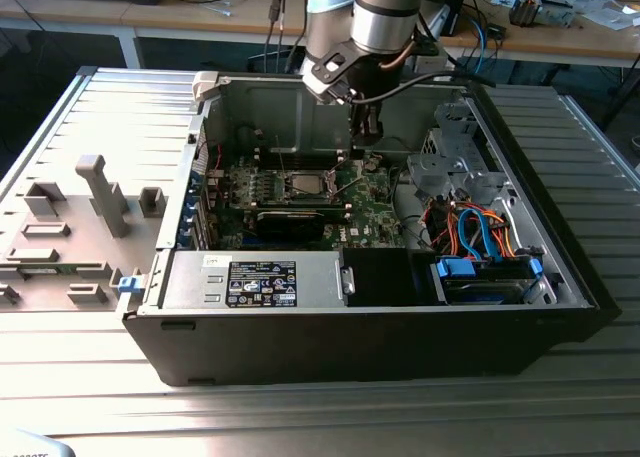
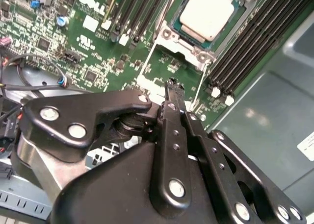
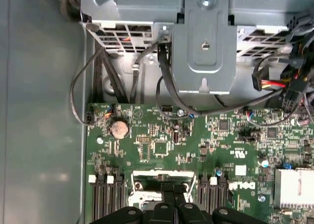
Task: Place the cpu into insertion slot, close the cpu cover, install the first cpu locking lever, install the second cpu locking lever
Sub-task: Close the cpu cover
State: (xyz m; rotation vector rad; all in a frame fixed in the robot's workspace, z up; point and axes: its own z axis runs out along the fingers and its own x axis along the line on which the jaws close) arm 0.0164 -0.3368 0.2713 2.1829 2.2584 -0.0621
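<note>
The cpu [image 2: 208,11] lies flat in the insertion slot [image 2: 172,34], silver face up, ringed by green board; the exterior view shows it mid-board [image 1: 305,185]. The cpu cover [image 2: 147,82] is swung open off the slot, its thin silver frame [image 3: 164,175] standing on the side toward me. My gripper [image 2: 172,87] hangs just beside the slot with its black fingertips pressed together at that open frame [image 3: 172,188]. They do not pinch its edge. In the exterior view the gripper [image 1: 365,132] is low inside the case, to the right of the slot.
Dark memory slots [image 2: 250,42] flank the socket on both sides. A grey drive cage [image 3: 206,52] with black cables stands past the board's edge. The silver-grey power supply [image 1: 262,282] and orange and blue cables [image 1: 480,227] fill the case front. Case walls enclose everything.
</note>
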